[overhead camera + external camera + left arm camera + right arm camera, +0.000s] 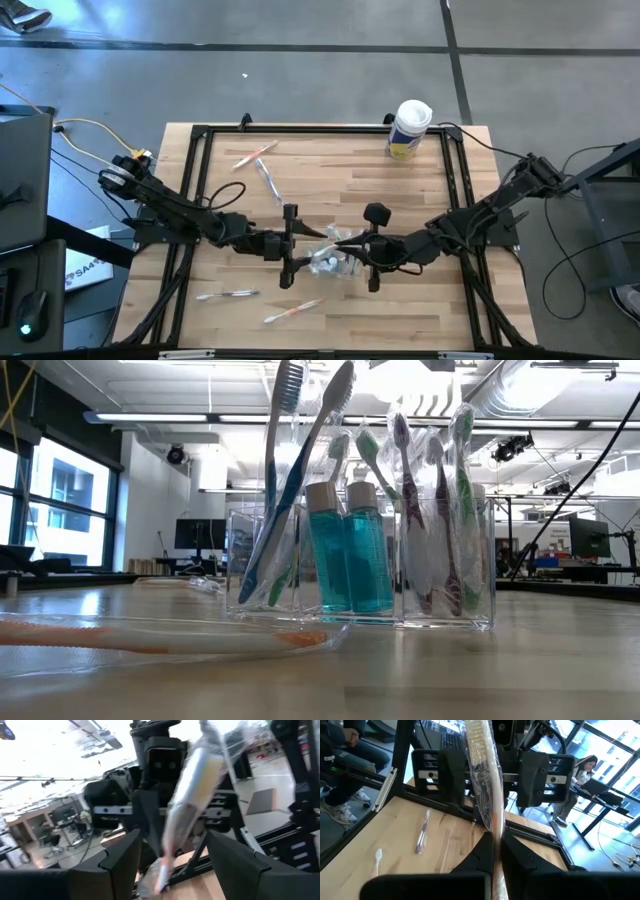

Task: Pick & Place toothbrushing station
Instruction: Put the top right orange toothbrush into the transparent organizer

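**Between the two arms: one wrapped toothbrush above the clear station**

At the middle of the wooden surface (400,200), the two dark arms meet nose to nose. The right gripper (496,851) has its fingers pressed together on a thin pale toothbrush in crinkled clear wrap (484,780); the long axis of the brush runs straight out from the fingers toward the other arm. The left gripper (172,857) faces it with its fingers wide apart, and the same wrapped brush (192,795) stands in the gap between them without clear contact.

The clear plastic toothbrushing station (330,262) sits directly under the two grippers, between them. In the low view its compartments (360,565) hold upright brushes and two small teal bottles with pale caps (348,550).

My judgement: the next move depends on this brush pointing at the left fingers, so either a handover or a lowering into the station is near.

Loose wrapped brushes lie around: two near the back (256,153), two near the front (228,295). A white canister with yellow label (408,130) stands well apart at the back edge. Nothing blocks the way.
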